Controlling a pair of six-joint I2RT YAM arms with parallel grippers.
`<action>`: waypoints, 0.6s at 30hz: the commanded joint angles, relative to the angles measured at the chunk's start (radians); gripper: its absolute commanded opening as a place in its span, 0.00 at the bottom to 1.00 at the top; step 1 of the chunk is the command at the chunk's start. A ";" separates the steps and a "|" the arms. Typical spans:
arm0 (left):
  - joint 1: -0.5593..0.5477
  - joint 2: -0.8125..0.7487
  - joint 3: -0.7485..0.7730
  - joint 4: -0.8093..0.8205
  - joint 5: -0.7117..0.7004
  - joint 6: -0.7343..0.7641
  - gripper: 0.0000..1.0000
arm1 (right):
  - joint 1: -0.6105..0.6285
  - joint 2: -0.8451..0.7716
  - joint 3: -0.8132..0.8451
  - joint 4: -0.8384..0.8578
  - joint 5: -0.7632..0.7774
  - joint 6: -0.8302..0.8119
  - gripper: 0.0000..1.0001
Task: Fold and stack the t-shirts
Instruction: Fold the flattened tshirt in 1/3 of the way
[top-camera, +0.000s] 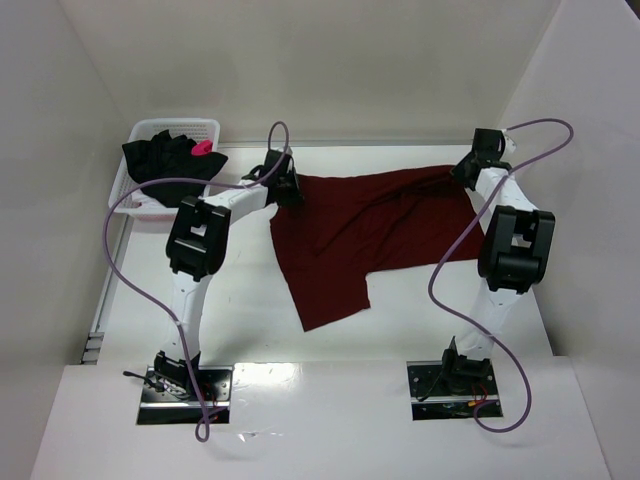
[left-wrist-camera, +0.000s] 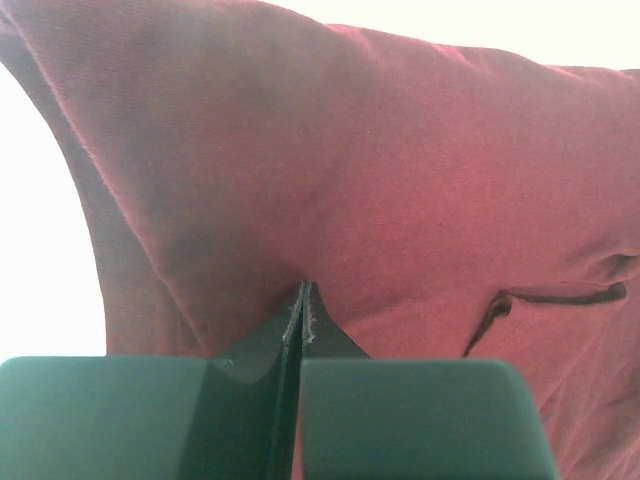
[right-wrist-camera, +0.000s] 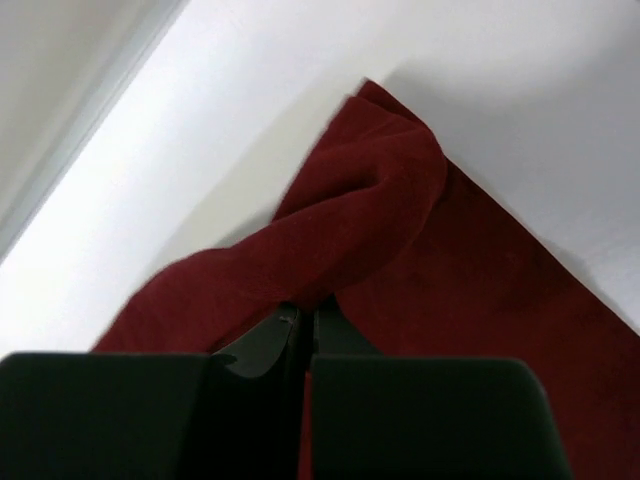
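Maroon t-shirt (top-camera: 350, 235) in 2 grippers (top-camera: 285, 187) (top-camera: 468, 168)

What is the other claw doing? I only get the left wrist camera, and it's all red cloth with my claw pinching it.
Observer: The right claw is shut on the maroon shirt too, pinching a bunched corner at the far right of the table.
Operator: Where's the other shirt?
Observer: The black shirt, with its pink mark, lies heaped in the white basket at the far left corner.
Operator: Is my red shirt folded?
Observer: No. It's spread out between the right claw and your left claw, with one part trailing toward the arms' bases.
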 joint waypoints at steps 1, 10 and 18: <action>0.013 0.018 0.040 -0.012 -0.013 -0.001 0.00 | -0.007 -0.038 -0.018 -0.029 0.052 -0.014 0.00; 0.022 0.028 0.040 -0.021 -0.003 0.017 0.00 | -0.016 -0.006 -0.033 -0.086 0.063 -0.023 0.01; 0.041 0.028 0.050 -0.021 0.006 0.027 0.00 | -0.016 0.068 -0.081 -0.063 0.000 -0.012 0.36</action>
